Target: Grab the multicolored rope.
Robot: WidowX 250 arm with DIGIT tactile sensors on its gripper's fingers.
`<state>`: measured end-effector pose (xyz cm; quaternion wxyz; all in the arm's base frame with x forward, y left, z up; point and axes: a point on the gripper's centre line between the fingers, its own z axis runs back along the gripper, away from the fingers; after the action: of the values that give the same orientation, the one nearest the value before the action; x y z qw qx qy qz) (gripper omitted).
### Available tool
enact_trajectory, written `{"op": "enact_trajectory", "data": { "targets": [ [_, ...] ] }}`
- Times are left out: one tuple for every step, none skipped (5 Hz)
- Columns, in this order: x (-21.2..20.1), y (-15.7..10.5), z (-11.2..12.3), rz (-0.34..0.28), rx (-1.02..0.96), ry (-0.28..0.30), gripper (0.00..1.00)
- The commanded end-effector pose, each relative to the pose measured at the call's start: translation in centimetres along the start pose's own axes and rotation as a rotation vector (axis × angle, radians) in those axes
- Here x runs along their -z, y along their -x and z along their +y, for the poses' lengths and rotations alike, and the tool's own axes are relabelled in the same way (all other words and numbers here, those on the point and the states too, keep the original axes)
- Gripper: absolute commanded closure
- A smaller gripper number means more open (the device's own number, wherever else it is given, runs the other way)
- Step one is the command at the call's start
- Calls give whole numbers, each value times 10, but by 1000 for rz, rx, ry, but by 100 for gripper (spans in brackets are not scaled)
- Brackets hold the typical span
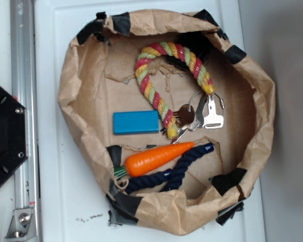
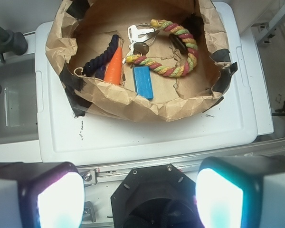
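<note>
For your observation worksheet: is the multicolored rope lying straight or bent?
Bent. The multicolored rope curves in an arch inside the paper bag, both ends by the keys.

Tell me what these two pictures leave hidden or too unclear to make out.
- Gripper: the wrist view shows only its two fingers, blurred and cut by the bottom edge; the exterior view misses it altogether.
- Keys: bunched up, so their number is unclear.
</note>
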<state>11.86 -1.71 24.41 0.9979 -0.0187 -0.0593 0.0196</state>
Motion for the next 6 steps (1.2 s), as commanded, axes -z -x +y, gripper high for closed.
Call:
{"op": "enact_trajectory", "data": {
  "targets": [
    [0,0,0,0,0,0,0],
    [50,-45,14,-20,-246,-48,0],
    [89,-86,27,-25,-494,-76,0],
    [89,-86,27,-25,-494,-76,0],
    [89,-86,27,-25,-494,-76,0],
    [89,-86,27,-25,-494,-76,0]
  ]
}}
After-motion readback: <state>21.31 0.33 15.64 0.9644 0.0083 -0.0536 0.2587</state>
